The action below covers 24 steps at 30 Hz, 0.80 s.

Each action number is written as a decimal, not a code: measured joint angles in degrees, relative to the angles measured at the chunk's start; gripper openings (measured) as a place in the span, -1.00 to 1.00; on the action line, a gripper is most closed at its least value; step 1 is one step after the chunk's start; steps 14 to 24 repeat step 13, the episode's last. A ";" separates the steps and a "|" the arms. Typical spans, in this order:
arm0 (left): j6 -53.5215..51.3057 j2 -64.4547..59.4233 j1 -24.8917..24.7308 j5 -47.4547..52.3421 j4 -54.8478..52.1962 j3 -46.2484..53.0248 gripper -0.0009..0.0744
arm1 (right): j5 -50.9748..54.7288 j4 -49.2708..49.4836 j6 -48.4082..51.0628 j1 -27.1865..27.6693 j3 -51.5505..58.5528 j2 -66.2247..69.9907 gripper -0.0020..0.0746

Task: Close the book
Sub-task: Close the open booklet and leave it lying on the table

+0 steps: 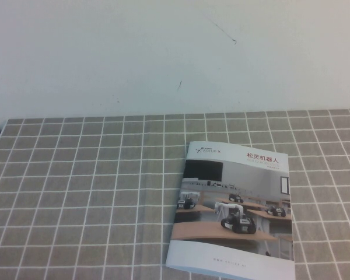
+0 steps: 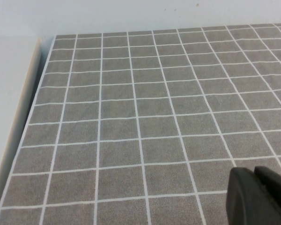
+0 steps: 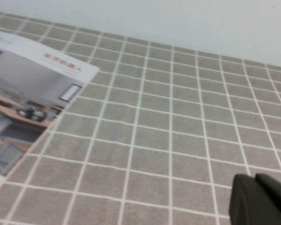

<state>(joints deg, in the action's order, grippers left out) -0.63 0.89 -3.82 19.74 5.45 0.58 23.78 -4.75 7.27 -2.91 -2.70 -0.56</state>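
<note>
Book [image 1: 230,213], shut at worktop's [image 1: 76,175] front edge, may slide off if my right gripper [image 3: 255,194] beside it or left gripper [image 2: 255,190] near the left edge pushes; claw openings I cannot tell

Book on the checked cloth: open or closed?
Closed: the book lies flat, front cover up, no inner pages showing. Left gripper and right gripper hover over bare cloth, away from it.

Item count: book [image 1: 230,213], one; checked cloth [image 1: 76,192] on the counter, one; grippers, two: left gripper [image 2: 255,190] and right gripper [image 3: 256,193], both over the cloth.
</note>
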 joint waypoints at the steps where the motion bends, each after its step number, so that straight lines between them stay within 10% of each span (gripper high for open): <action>1: 0.00 0.00 0.00 0.00 0.00 0.00 -0.98 | -1.19 -0.39 0.00 1.37 1.43 -0.10 -0.95; 24: 0.00 0.00 0.00 0.00 -0.11 0.00 -0.98 | -2.78 -1.28 0.00 4.17 3.56 -0.10 -0.95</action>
